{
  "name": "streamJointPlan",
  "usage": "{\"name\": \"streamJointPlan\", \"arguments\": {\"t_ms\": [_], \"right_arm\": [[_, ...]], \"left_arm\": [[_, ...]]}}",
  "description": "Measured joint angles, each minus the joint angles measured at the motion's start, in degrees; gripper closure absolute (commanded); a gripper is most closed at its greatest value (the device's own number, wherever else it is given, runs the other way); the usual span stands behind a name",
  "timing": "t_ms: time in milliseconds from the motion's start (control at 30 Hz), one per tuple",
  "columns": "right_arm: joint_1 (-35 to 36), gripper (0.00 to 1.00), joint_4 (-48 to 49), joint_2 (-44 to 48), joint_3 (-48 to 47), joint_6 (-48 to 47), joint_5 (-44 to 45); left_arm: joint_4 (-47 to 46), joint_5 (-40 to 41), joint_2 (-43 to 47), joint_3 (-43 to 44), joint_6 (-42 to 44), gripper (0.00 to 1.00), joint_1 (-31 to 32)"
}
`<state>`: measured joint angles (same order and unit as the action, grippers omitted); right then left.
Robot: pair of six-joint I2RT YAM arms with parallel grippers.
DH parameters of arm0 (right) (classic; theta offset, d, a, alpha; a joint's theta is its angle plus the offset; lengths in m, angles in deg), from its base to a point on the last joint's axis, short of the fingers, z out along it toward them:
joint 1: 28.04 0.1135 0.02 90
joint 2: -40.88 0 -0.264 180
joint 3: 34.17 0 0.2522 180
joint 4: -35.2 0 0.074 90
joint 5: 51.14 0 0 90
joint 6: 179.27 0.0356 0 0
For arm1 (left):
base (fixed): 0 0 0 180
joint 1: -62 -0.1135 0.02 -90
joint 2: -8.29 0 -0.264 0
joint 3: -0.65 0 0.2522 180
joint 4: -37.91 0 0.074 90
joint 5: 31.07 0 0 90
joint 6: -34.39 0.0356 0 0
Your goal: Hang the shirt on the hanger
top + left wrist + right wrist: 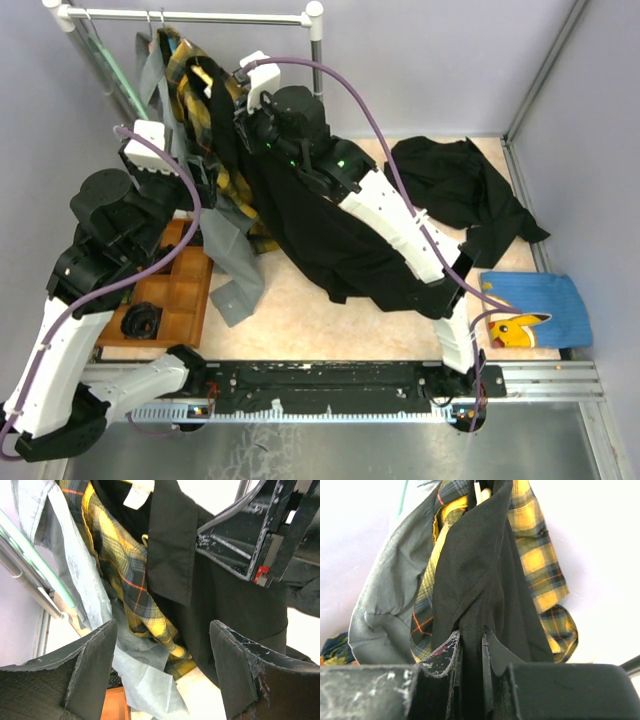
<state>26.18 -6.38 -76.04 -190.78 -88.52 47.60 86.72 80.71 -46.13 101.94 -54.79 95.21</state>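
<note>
So the black shirt point(330, 235) is hanging up near the rack rail point(190, 15) in the upper left of the top view. Its lower half drapes down onto the counter point(320, 310) around mid-frame. The right hand point(243, 128) has it pinched. In the right wrist view the hand point(470, 640) is squeezed narrow on a vertical fold of the black fabric point(470, 570), which runs straight up out of the frame.

The left hand point(205, 175) sits just left of the hanging clothes and is spread wide with nothing in it. In its own camera the hand point(162, 627) frames the black shirt point(172, 555), with the white label point(136, 495) showing at the top edge.

The yellow plaid shirt point(190, 70) and a grey shirt point(230, 260) hang right beside it, touching it.

Also on the counter:
- another black garment point(460, 185), upper right
- a blue Pikachu cloth point(535, 310), lower right
- a wooden tray point(175, 290), lower left
</note>
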Motion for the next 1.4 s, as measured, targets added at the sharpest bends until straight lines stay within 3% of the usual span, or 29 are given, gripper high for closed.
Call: {"name": "streamJointPlan", "arguments": {"t_ms": [433,1100,1133,1233,1400], "right_arm": [[-4.0,1.0,2.9,3.1,2.9,-1.1,12.8],[-7.3,1.0,2.8,-2.8,-0.9,3.0,8.9],[-7.3,0.95,3.4,-3.1,-0.9,3.3,8.5],[-7.3,0.66,4.6,-3.7,-1.0,3.5,6.6],[-7.3,0.43,6.3,-3.1,-0.3,2.5,-0.5]], "left_arm": [[0.1,0.7,0.1,-1.4,-1.0,0.19,0.0],[1.3,1.8,3.7,-5.0,-3.2,0.19,0.0],[1.4,1.8,3.8,-5.0,-3.5,0.19,0.0],[1.8,1.9,4.0,-5.0,-3.9,0.18,0.0],[2.4,2.2,4.8,-5.8,-4.3,0.17,0.0]]}}
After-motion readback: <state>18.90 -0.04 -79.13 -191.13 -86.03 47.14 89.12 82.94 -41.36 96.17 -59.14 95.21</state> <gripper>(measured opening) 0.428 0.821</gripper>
